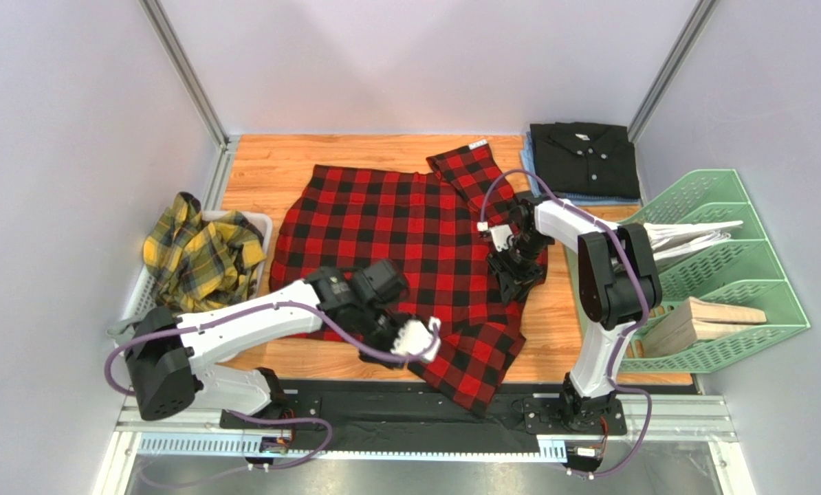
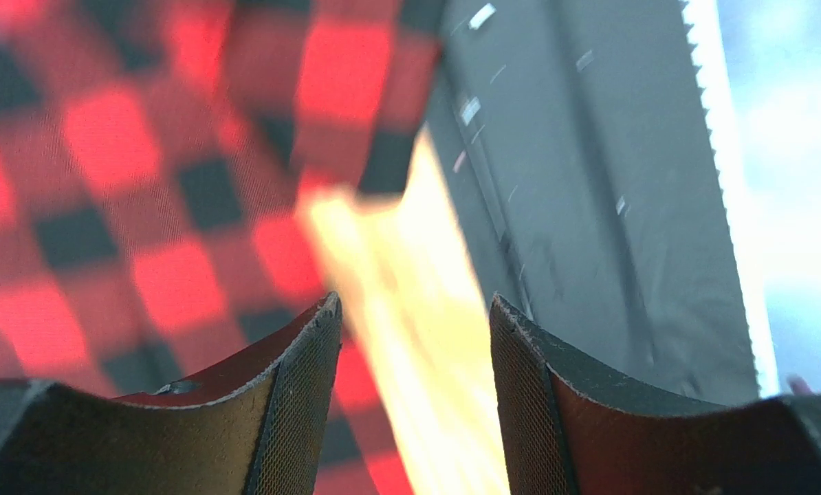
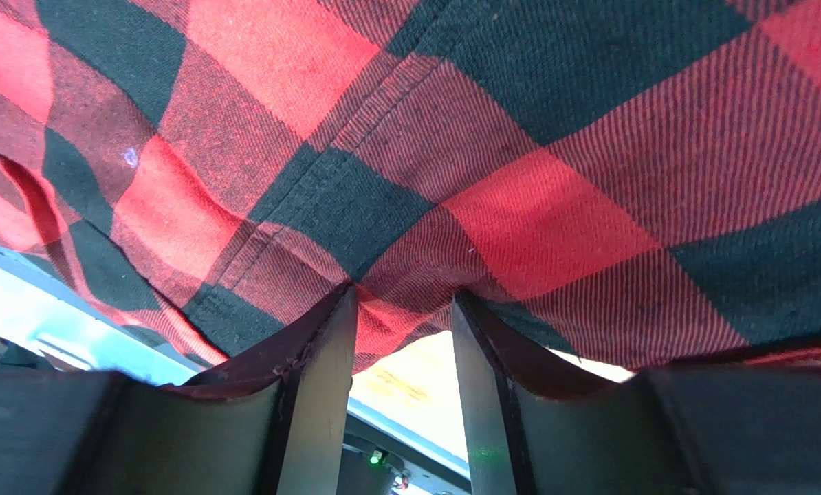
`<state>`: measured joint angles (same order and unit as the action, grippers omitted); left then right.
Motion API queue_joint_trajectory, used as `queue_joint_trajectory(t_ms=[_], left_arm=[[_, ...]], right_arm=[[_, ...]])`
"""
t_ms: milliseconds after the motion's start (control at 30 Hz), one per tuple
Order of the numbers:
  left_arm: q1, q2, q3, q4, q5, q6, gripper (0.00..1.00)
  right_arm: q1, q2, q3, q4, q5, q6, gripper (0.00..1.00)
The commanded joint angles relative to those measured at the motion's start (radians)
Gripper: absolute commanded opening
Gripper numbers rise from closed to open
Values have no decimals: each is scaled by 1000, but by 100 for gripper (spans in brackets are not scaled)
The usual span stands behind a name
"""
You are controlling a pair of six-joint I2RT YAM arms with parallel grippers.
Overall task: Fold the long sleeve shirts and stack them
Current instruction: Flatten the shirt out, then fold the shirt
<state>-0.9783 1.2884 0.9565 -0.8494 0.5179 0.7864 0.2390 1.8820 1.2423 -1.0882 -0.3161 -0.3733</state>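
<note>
Between pale walls (image 1: 74, 124), from above, the wooden surface (image 1: 270, 165) carries the red-and-black check shirt (image 1: 404, 237), spread out. Left wrist: the left pincer (image 2: 415, 309) gapes empty over its edge. Right wrist: the right pincer (image 3: 404, 299), narrowly parted, presses into the cloth; whether it grips, I cannot tell.

- From above, we see bright, even, diffuse light. The pale walls (image 1: 63, 155) carry no harsh glare, and the arms (image 1: 249, 320) throw only faint, soft shadows on the wooden table (image 1: 270, 165). This view is sharp except for the left arm's blurred gripper end.
- In the left wrist view, the red-and-black check shirt (image 2: 125, 206) is blurred from 9 to 12 o'clock. The table glows overexposed yellow at centre and the area beyond the black rail washes pale at 3 o'clock. Only the left gripper's fingers (image 2: 291, 413) at 6 o'clock look crisp.
- In the right wrist view, the shirt's weave is sharp and well lit. The right gripper's fingers (image 3: 311, 413) sit dark at 6 o'clock, with a blown-out patch between them.
</note>
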Motion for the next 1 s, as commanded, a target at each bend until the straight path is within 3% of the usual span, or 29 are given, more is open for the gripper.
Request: queue_joint_trajectory(t_ms=[0,200,433,467,567,600,667,733,800,833,967], left_arm=[[-166,93,7,203,-48,16,61],[-331,290,83,326,-134,20,59],[-393,481,116,420,-229,28,54],[-393,495,119,424,-240,25,51],[-395,511,134,391,-237,24,25],[-393,502,140,382,-237,5,11],[-393,453,175,340,-216,-9,2],[-389,384,215,317,-184,-33,0],[-344,326,287,250,-119,-58,0],[-315,313,313,225,-23,-90,0],[-75,362,458,135,108,-160,0]], right_arm=[[-1,-33,39,2,-29,31,44],[0,-138,33,-64,-109,54,42],[25,-103,-33,-17,-124,71,41],[26,-90,-38,-9,-123,68,41],[25,-55,-73,20,-100,63,39],[25,-47,-92,27,-88,59,39],[25,-29,-101,40,-77,53,39],[25,-20,-101,48,-69,53,38],[25,-11,-95,45,-72,50,38],[26,-12,-87,44,-75,51,37],[26,-21,-64,22,-75,48,37]])
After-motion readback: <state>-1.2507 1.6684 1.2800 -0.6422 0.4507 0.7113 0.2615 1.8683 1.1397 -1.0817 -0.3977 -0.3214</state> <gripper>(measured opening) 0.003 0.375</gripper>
